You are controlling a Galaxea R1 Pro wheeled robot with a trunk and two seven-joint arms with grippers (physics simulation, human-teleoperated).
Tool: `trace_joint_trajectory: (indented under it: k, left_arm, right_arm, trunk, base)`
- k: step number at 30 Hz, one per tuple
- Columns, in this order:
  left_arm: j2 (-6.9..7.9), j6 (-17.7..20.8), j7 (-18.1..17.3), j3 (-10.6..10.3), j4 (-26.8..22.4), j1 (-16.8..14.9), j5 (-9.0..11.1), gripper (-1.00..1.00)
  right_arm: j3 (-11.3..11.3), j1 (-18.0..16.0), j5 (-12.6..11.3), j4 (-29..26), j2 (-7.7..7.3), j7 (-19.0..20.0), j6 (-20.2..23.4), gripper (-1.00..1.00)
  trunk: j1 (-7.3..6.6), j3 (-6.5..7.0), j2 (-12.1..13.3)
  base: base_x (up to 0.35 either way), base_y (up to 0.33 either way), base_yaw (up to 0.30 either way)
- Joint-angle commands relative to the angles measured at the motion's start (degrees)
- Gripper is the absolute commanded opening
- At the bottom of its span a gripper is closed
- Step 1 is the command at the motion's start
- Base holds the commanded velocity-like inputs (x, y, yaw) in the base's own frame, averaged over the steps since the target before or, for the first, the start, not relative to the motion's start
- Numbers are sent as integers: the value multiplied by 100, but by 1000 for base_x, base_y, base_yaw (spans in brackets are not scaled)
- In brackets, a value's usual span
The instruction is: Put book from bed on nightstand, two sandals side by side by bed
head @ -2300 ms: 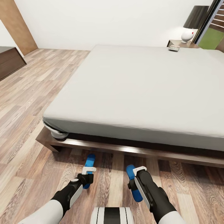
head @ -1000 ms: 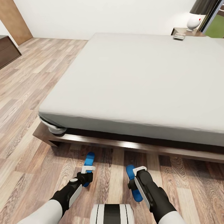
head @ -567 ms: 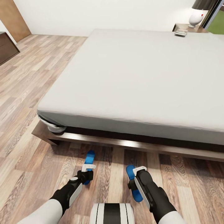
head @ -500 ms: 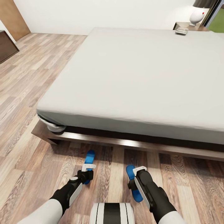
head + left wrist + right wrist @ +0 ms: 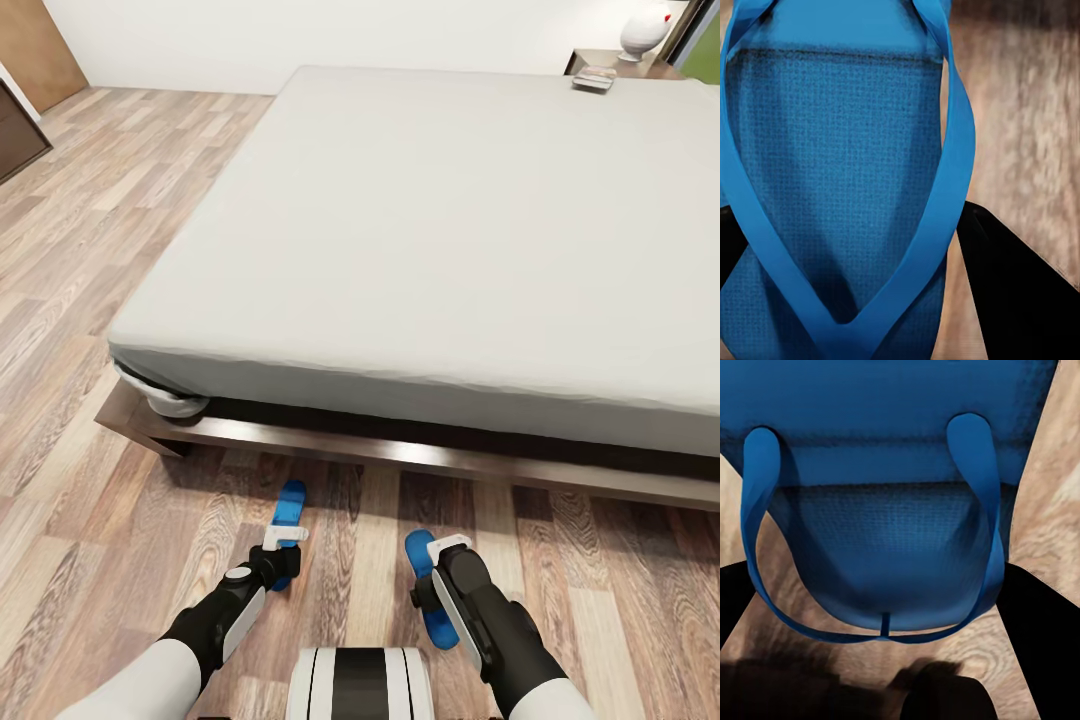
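Sandals first: across the last couple of secs the head view has tipped down, so the bed [image 5: 430,230] sits higher in frame and the lamp [image 5: 645,30] is cut off at the top edge. That's camera motion, not the things moving. Both arms and both flip-flops keep the same spot relative to our trunk.

We judge we're settling the pair on the floor [image 5: 120,520] next to the bed base; release not yet seen.

Left gripper [image 5: 283,540] hangs over the left sandal [image 5: 288,505]; right gripper [image 5: 447,548] over the right sandal [image 5: 428,595]. Wrist views put black fingers [image 5: 1020,292] either side of each sole, but clenched vs released — can't tell.

Sandals: bright blue, textured footbed, thin straps, roughly parallel, a gap apart.

Book [image 5: 594,78] looks to be the small thing at the bed's far corner, near the nightstand [image 5: 600,58]; too small to be sure.
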Motion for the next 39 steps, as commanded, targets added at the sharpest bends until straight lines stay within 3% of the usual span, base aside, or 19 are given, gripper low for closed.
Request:
trace_joint_trajectory:
  k: [1, 6, 11, 17, 21, 28, 32, 39]
  left_arm:
    - [4, 31, -5, -21, -10, -1, 46, -100]
    - [4, 31, -1, -20, -11, -1, 49, -100]
    - [4, 36, -3, -16, -11, -1, 47, -100]
    - [4, 28, 13, -20, -11, -1, 48, -100]
    - [4, 30, 4, -20, -11, -1, 46, -100]
    - [4, 25, 9, -21, -13, -1, 47, -100]
    - [4, 24, 10, -19, -14, -1, 49, -100]
    - [4, 23, 13, -16, -18, -1, 50, -100]
  right_arm:
    - [8, -2, 10, -4, 1, -15, 26, -100]
    - [8, -2, 10, -4, 1, -15, 26, -100]
    - [8, -2, 10, -4, 4, -15, 26, -100]
    - [8, -2, 10, -4, 1, -15, 26, -100]
    - [8, -2, 10, -4, 5, -15, 26, -100]
    - [8, -2, 10, -4, 1, -15, 26, -100]
    - [8, -2, 10, -4, 2, -15, 26, -100]
    - [8, -2, 10, -4, 6, -15, 26, -100]
  trunk:
    - [-1, -4, -2]
    - [-1, -4, -2]
    - [12, -115, -8]
    - [12, -115, -8]
    - [22, -203, -14]
    - [22, -203, -14]
    - [32, -292, -19]
    - [32, -292, -19]
  base:
    - [0, 0, 0]
    - [0, 0, 0]
    - [0, 0, 0]
    - [0, 0, 0]
    - [0, 0, 0]
    - [0, 0, 0]
    - [0, 0, 0]
    - [0, 0, 0]
